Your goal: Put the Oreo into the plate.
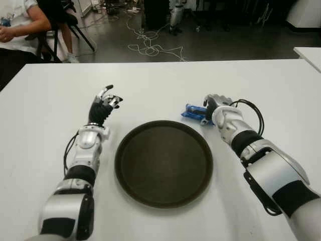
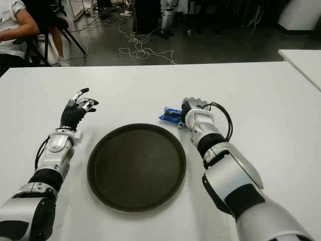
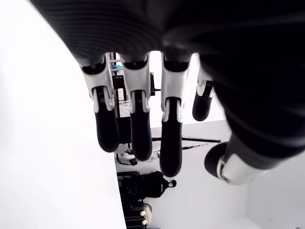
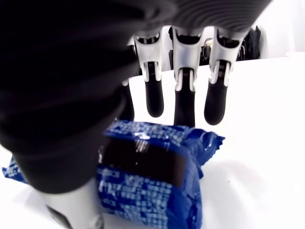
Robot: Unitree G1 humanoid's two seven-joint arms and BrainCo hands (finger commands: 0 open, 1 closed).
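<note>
A blue Oreo pack (image 1: pixel 192 112) lies on the white table (image 1: pixel 150 80) just beyond the right rim of the round dark plate (image 1: pixel 125 140). My right hand (image 1: pixel 214 104) is at the pack's right end. In the right wrist view its fingers (image 4: pixel 183 95) reach straight out past the far side of the Oreo pack (image 4: pixel 152 176), and the thumb (image 4: pixel 71 200) is on the near side; they are not clamped on it. My left hand (image 1: pixel 105 103) shows left of the plate, fingers relaxed and holding nothing.
A person (image 1: pixel 20 25) sits on a chair beyond the table's far left corner. Cables (image 1: pixel 150 45) lie on the floor behind the table. The corner of another white table (image 1: pixel 311 52) shows at the far right.
</note>
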